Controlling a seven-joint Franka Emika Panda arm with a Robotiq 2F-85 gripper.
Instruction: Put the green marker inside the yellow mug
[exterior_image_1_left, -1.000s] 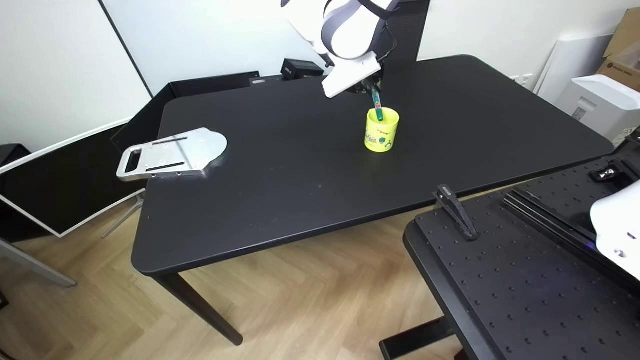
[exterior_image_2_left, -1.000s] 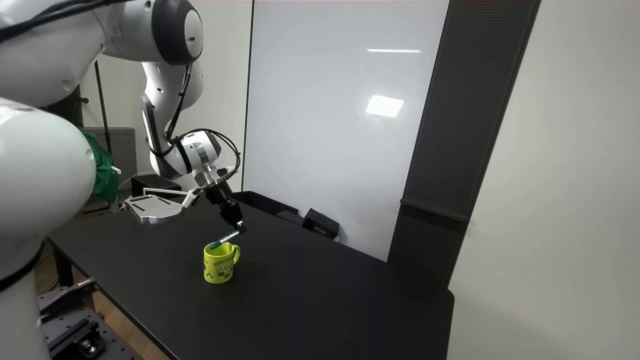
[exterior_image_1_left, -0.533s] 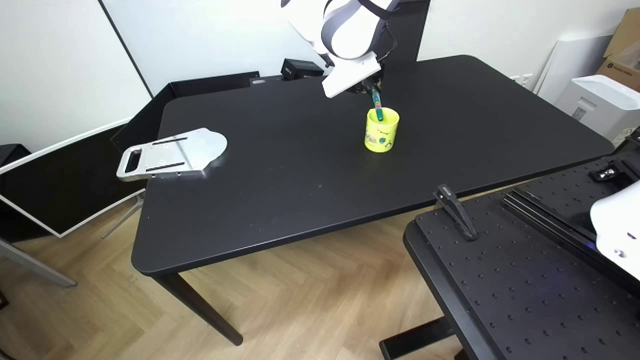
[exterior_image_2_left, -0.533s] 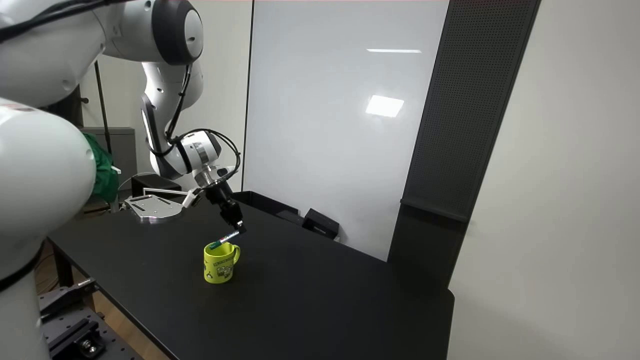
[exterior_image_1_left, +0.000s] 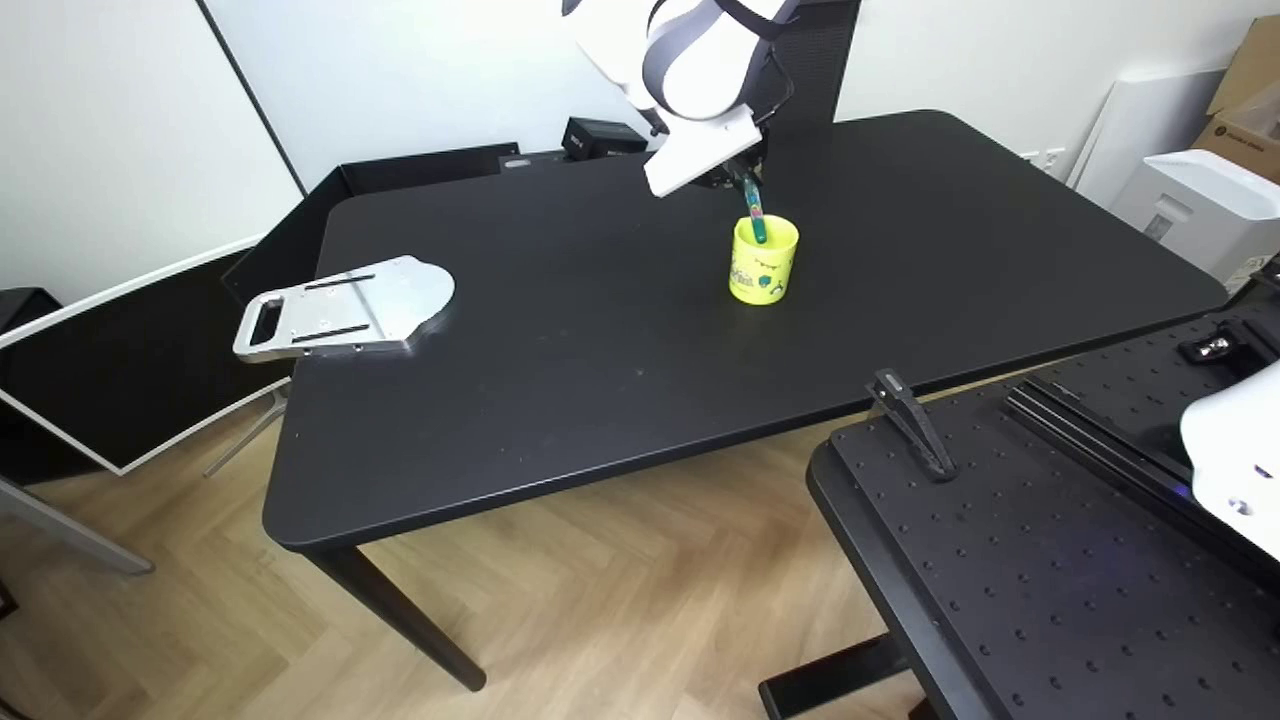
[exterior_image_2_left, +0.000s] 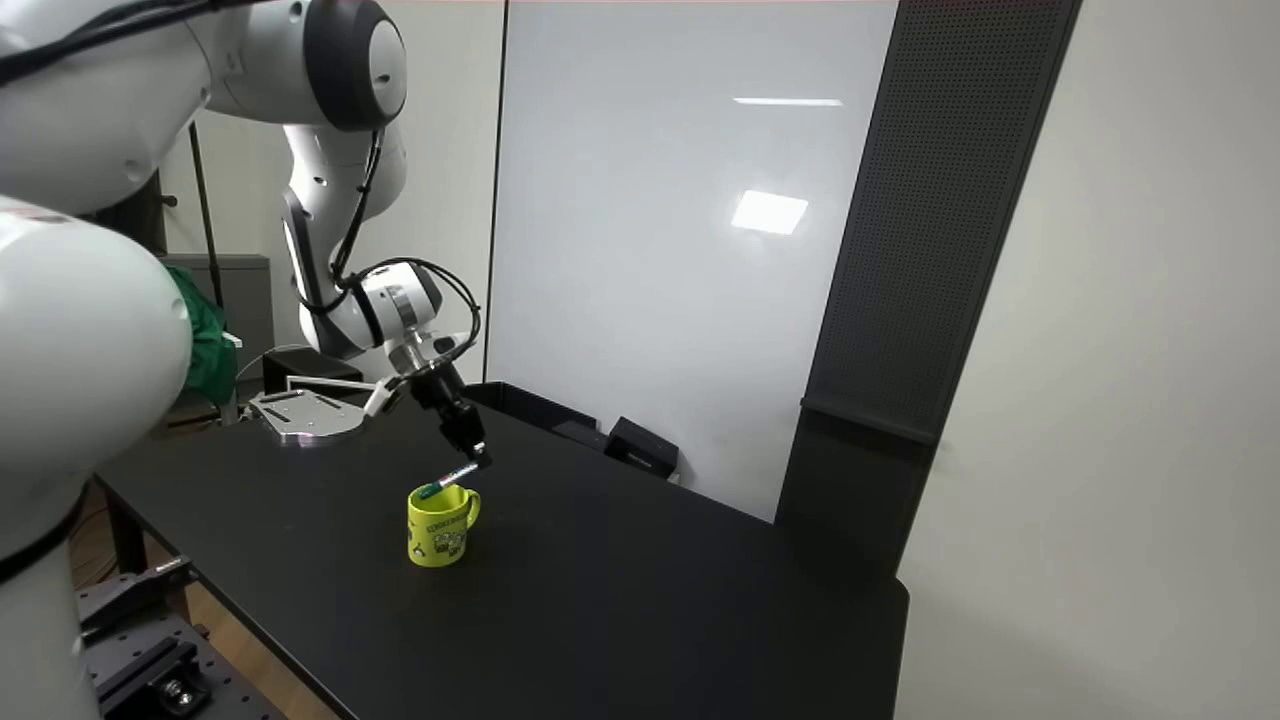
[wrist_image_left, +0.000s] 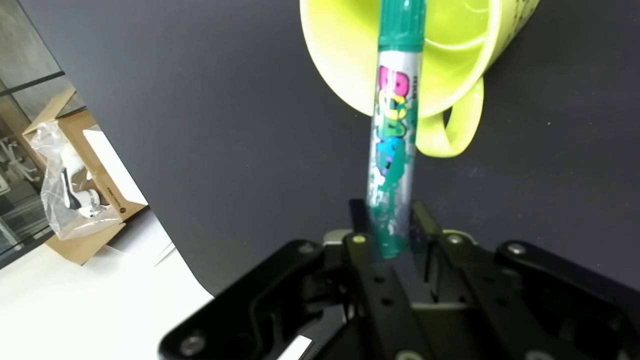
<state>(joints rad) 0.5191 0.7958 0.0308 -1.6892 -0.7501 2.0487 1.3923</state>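
Green and slanting, the marker (wrist_image_left: 394, 130) was pinched in the gripper (wrist_image_left: 390, 220) on the far side of the yellow mug (exterior_image_1_left: 762, 275), cap (wrist_image_left: 402, 25) at its mouth; nothing had visibly moved, so release apparently remained.

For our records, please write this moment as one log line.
claw: closed on green marker; marker: tilted, free end at mouth of yellow mug; mug: upright on table; release: pending

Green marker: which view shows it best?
The wrist view: the green marker is largest there, its print clear, though the frame crops its cap. Both exterior views show it small, cap at the mouth of the yellow mug.
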